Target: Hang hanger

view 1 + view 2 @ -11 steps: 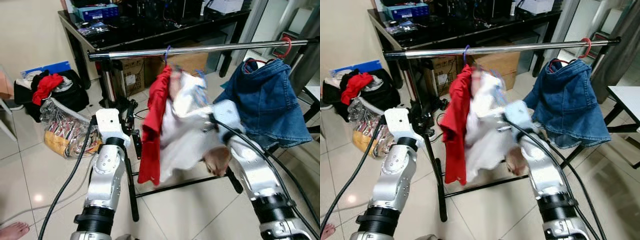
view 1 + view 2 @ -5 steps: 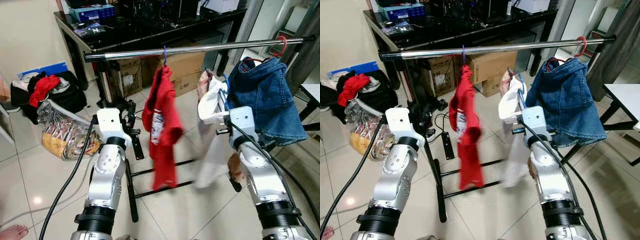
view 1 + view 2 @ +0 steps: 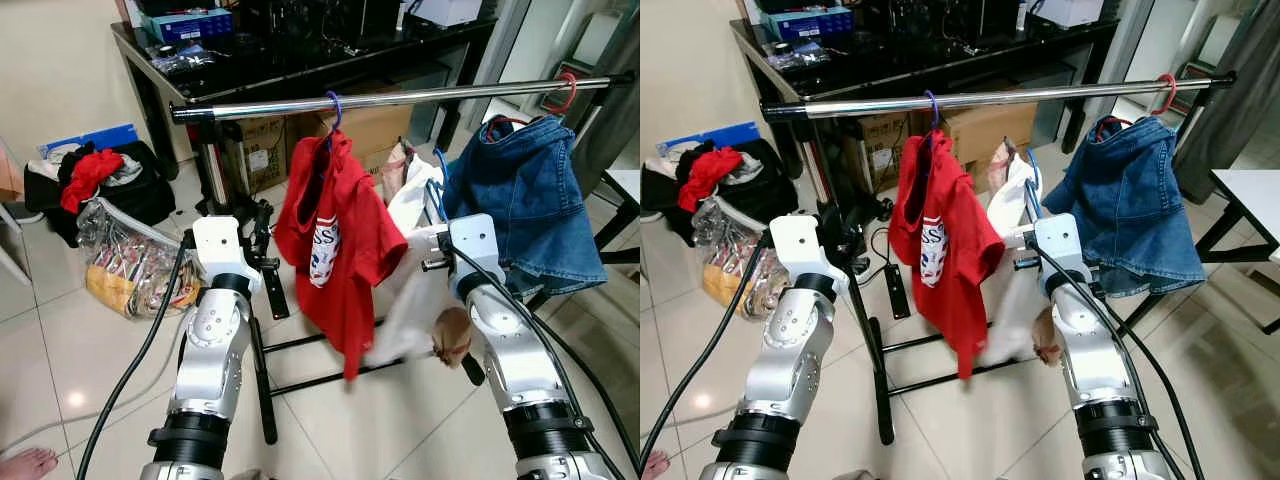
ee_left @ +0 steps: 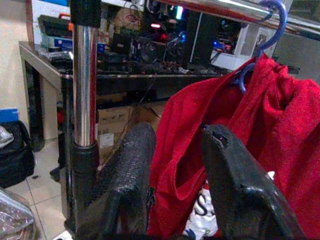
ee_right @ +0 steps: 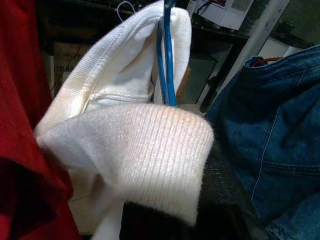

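Rail: chrome bar runs across the head views on a black stand, in front of a dark counter loaded with electronics.
Red shirt: red T-shirt hangs from the rail by a purple hook, near the rail's left end.
Denim: blue denim garment hangs at the rail's right end on a red hook.
Hanger: blue hanger carries a white garment; it sits between the red shirt and the denim, below the rail, its hook not on the bar.
Right pincer: right pincer is wrapped in white ribbed cloth in the right wrist view, the blue wire rising just above; whether its fingers are clenched cannot be told.
Left pincer: left pincer is released, its two black fingers apart, grasping nothing, beside the stand's upright post with the red shirt behind.
Floor: pale tiles with a clear bag and a pile of clothes at the left.
Bare foot: person's foot at the lower left corner.
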Robot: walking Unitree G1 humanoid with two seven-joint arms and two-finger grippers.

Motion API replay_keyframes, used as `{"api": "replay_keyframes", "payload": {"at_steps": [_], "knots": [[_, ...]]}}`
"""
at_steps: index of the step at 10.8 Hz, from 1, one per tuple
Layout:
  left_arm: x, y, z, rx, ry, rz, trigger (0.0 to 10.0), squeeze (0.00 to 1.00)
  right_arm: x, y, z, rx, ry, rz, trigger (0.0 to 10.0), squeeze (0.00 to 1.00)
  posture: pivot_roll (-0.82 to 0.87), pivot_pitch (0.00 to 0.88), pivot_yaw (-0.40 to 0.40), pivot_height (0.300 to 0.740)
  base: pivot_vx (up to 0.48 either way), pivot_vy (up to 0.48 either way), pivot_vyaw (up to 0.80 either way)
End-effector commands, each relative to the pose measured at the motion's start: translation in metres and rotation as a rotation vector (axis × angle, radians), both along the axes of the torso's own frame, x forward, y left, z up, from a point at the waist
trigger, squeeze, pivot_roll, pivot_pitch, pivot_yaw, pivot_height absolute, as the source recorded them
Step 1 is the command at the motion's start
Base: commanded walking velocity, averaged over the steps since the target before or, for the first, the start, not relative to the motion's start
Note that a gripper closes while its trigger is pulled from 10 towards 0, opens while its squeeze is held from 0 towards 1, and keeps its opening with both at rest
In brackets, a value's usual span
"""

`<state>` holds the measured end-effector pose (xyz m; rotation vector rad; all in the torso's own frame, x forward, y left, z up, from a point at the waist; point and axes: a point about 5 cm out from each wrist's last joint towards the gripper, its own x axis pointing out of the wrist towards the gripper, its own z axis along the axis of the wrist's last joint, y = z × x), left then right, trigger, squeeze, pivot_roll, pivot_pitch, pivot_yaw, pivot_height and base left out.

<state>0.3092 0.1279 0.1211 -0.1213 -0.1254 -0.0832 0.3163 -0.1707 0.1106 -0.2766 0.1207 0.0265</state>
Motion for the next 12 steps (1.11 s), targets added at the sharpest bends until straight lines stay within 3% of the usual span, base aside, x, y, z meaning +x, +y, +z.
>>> {"api": "replay_keyframes", "payload": {"at_steps": [1, 5, 12], "knots": [[0.0008, -0.0031, 0.006, 0.012, -0.025, -0.013, 10.0, 0.0, 0.0003, -0.0011, 0.0093, 0.003, -0.045, 0.001, 10.0, 0.0, 0.02, 0.0, -0.001, 0.723, 0.409, 0.0, 0.0], [0.0004, -0.0044, 0.0055, 0.014, -0.023, -0.015, 10.0, 0.0, -0.0017, -0.0052, 0.0078, 0.001, -0.039, -0.011, 10.0, 0.0, 0.02, 0.0, 0.0, 0.723, 0.412, 0.0, 0.0], [0.001, -0.0034, 0.0062, -0.004, -0.032, -0.015, 10.0, 0.0, -0.0003, -0.0018, 0.0073, 0.005, -0.036, -0.001, 10.0, 0.0, 0.02, 0.0, -0.001, 0.723, 0.0, 0.0, 0.0]]}}
